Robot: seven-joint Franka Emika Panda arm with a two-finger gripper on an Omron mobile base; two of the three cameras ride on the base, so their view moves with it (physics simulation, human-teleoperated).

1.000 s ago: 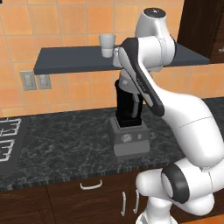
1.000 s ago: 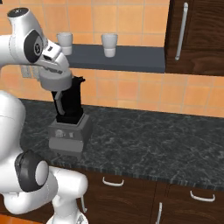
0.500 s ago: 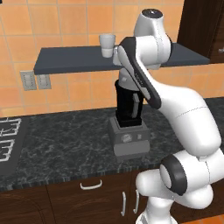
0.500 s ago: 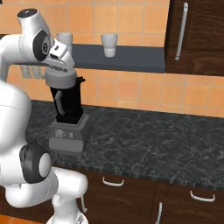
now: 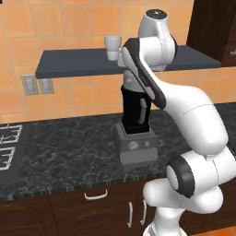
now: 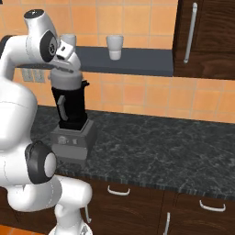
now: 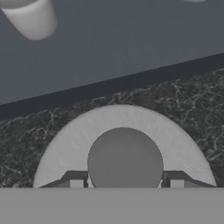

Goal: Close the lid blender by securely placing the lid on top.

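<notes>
The lid [image 6: 65, 81] sat level right at the top of the blender [image 6: 69, 114], whether fully seated could not be told; kept flat, probably so its rim could meet the jar squarely. The claw [image 7: 126, 183] was closed on the lid's central knob, directly above it. The blender stood on the dark surface [image 6: 174, 142], beneath a shelf [image 6: 137, 59] holding white cups [image 6: 114, 47].

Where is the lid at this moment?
The lid sits over the blender jar's top, below the shelf, with the gripper shut on its knob.
</notes>
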